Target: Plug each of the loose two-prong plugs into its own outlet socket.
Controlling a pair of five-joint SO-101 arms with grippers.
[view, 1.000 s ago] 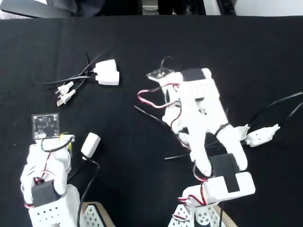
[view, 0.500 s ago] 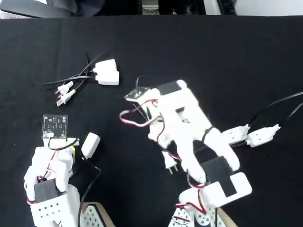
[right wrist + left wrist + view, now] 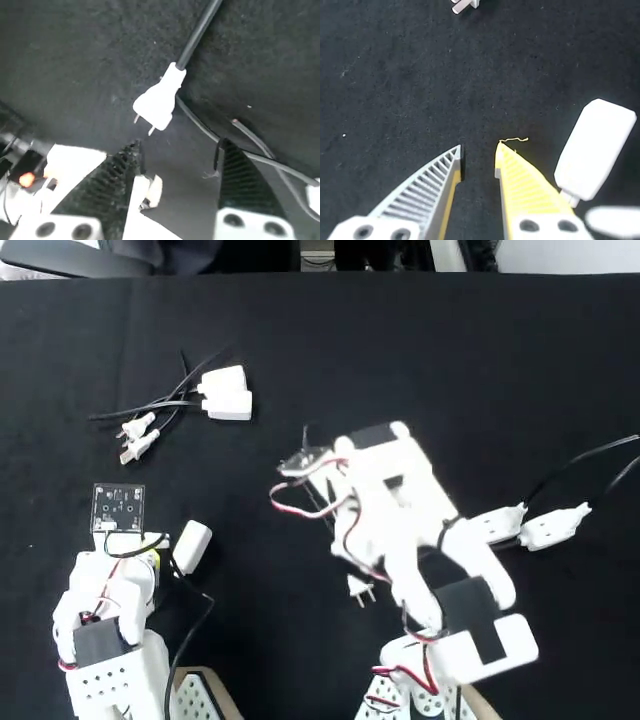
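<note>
A loose white two-prong plug (image 3: 157, 102) on a black cord lies on the black table just beyond my right gripper (image 3: 177, 147), whose fingers stand open and empty around it. From above, this plug (image 3: 360, 588) rests beside the right arm (image 3: 400, 510). Two more plugs (image 3: 135, 436) lie at the far left near a white outlet block (image 3: 226, 393). My left gripper (image 3: 479, 155) hovers slightly open over bare table, a white socket block (image 3: 594, 148) right beside its yellow finger (image 3: 517, 175). That same socket block (image 3: 192, 545) sits by the left arm (image 3: 105, 590).
Two white outlet pieces (image 3: 550, 527) with black cords lie at the right edge. Loose black cables (image 3: 160, 405) trail around the far-left plugs. A thin black cable (image 3: 270, 162) crosses under the right gripper. Prongs of a plug (image 3: 464, 4) show ahead of the left gripper.
The right arm swung left and lower, uncovering the plug beside it, then eased back a little. The left arm shifted slightly toward the socket block.
</note>
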